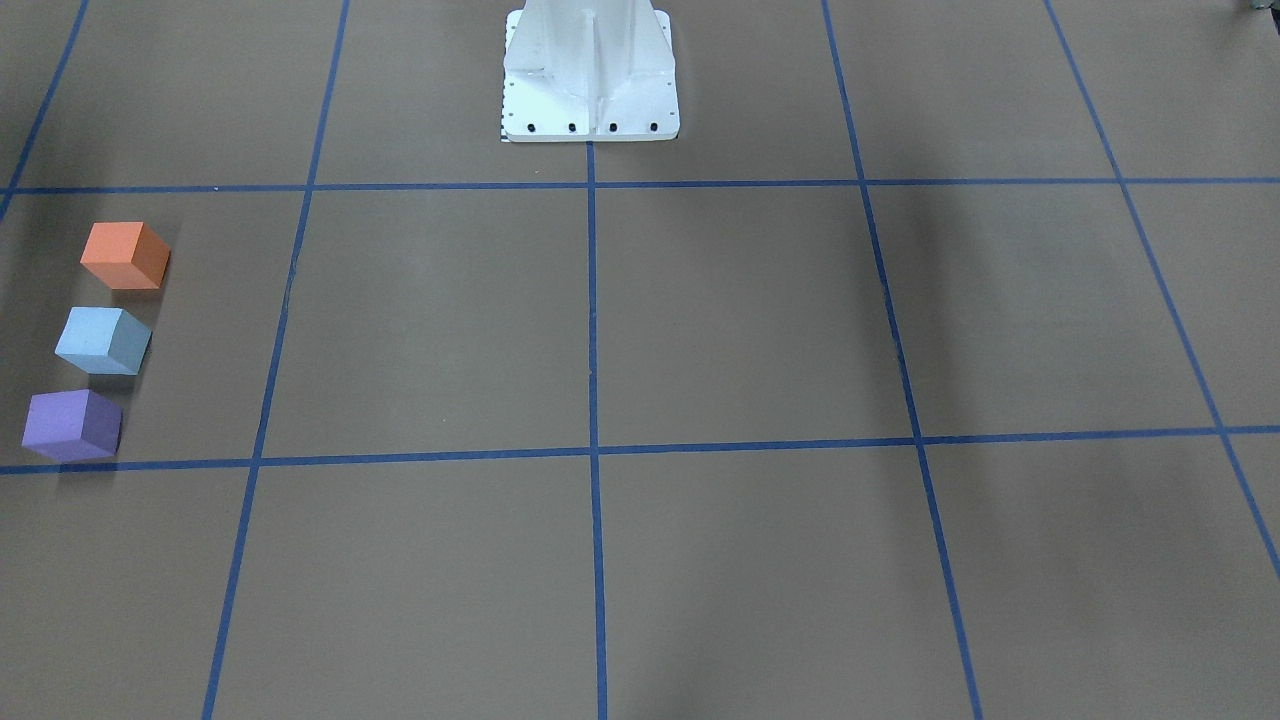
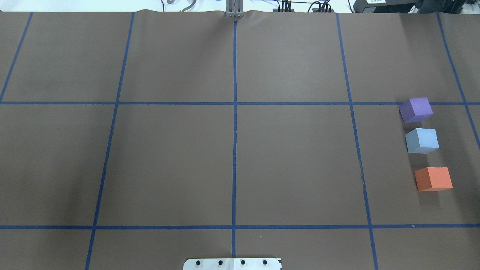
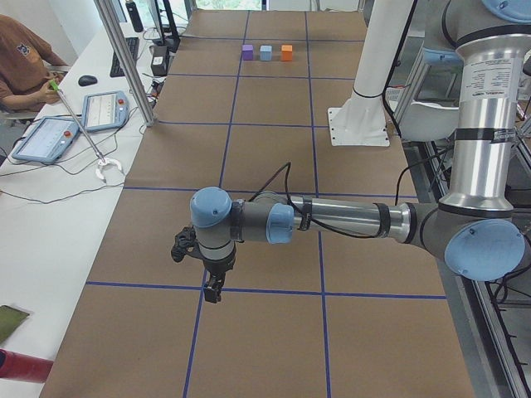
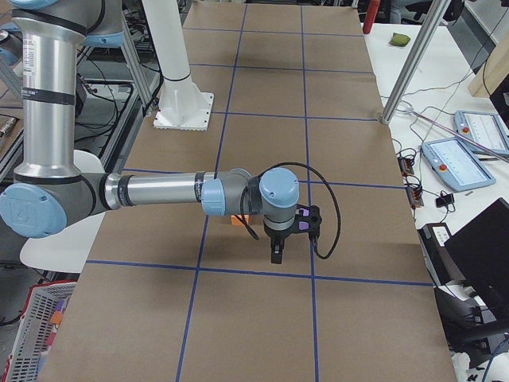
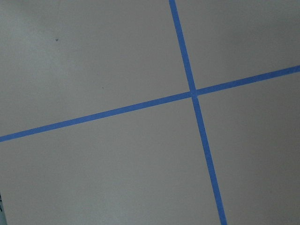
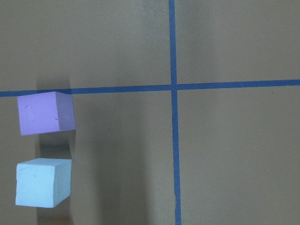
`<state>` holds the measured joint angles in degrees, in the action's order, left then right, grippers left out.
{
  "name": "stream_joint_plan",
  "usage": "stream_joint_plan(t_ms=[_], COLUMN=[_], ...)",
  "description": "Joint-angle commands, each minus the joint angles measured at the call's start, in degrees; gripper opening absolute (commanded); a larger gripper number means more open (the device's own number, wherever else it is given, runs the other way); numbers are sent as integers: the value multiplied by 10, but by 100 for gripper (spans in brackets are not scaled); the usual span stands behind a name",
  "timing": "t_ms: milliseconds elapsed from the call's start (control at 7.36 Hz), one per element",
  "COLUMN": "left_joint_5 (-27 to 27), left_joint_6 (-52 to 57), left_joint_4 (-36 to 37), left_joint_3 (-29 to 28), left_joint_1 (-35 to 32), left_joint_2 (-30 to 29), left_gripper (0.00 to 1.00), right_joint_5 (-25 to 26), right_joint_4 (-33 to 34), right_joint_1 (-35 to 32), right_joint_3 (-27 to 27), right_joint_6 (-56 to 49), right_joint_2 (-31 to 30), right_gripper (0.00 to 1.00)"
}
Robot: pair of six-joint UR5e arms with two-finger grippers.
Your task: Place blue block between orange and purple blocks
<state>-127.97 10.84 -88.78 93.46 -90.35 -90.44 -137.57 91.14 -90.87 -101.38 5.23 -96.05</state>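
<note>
- Blue block (image 2: 422,140) sits on my brown table (image 2: 168,161), the middle 1 in a row of 3 near my right edge.
- My left claw (image 3: 213,292) hangs over a tape crossing (image 5: 193,92), and my right claw (image 4: 276,256) hangs near the blocks; I cannot tell how either is set.
- Orange block (image 2: 434,179) and purple block (image 2: 416,109) flank the blue, each apart from it.

purple block (image 2: 416,109), orange block (image 2: 434,179) flanking, narrow gaps

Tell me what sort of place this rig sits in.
Likely a robotics lab: a brown table marked with a blue tape grid, teach pendants on the side bench, and a seated operator beside them.
</note>
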Motion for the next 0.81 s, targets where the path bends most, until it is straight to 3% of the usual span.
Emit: stream_joint_plan(t_ms=[0,679], left_joint_5=[1,0], left_joint_6=[-2,-47], left_joint_4=[0,-3], left_joint_3=[0,3], left_joint_1=[-1,-1], left_joint_2=[1,1], left_gripper=[100,100], right_joint_5=[2,2], right_joint_4=[1,0], right_joint_1=[0,0], right_joint_3=[3,2], right_joint_6=[2,36], right_joint_2=[-5,-10], right_gripper=[100,100])
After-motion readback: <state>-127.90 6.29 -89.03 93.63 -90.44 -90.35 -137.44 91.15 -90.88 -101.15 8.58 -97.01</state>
